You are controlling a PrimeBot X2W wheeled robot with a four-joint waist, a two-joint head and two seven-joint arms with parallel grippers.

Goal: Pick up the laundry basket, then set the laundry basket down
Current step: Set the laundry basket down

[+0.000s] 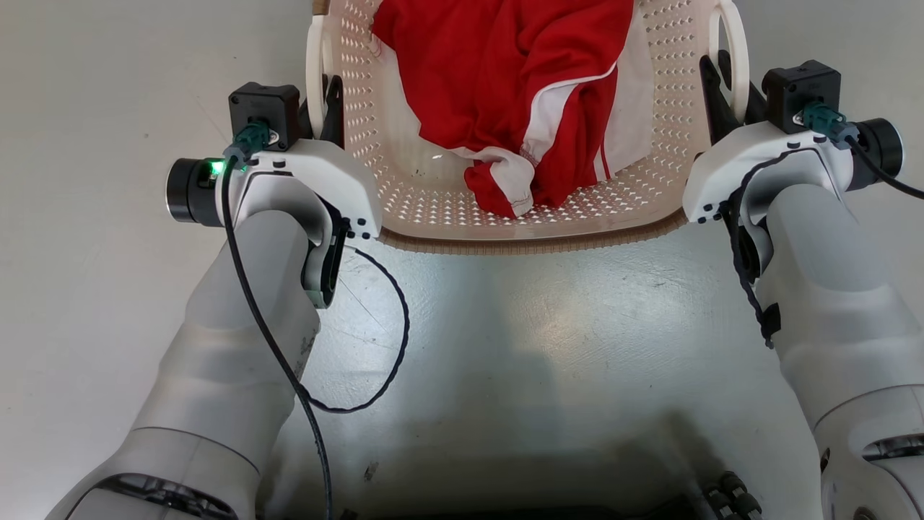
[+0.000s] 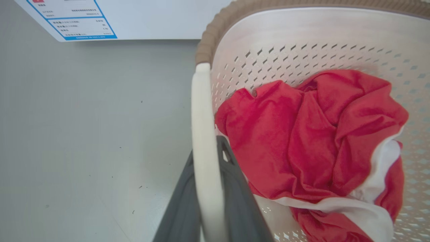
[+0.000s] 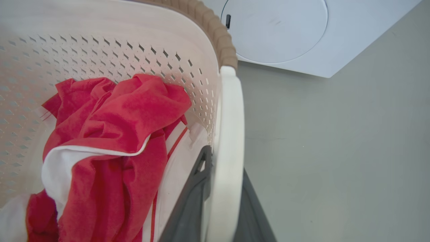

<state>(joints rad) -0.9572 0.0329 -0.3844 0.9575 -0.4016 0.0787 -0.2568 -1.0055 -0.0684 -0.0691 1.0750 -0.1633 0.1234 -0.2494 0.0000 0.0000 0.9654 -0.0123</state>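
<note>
Cream perforated laundry basket [image 1: 433,195], brown rim [image 1: 534,244], perhaps woven-look; red-and-white garment [image 1: 498,72].

The far end of the laundry basket [image 1: 534,242], past my left claw [image 1: 321,112] and my right claw [image 1: 729,97], is cut off by the top edge of my head view. The red and white cloth [image 1: 505,72] hides much of the basket floor between my claws. The white handle [image 2: 203,134] covers part of my left fingers [image 2: 181,208]. Ahead of that claw, a sticker [image 2: 80,20] has words too small to read. Ahead of my right claw, the washing machine [image 3: 285,33] runs off the top edge.
</note>
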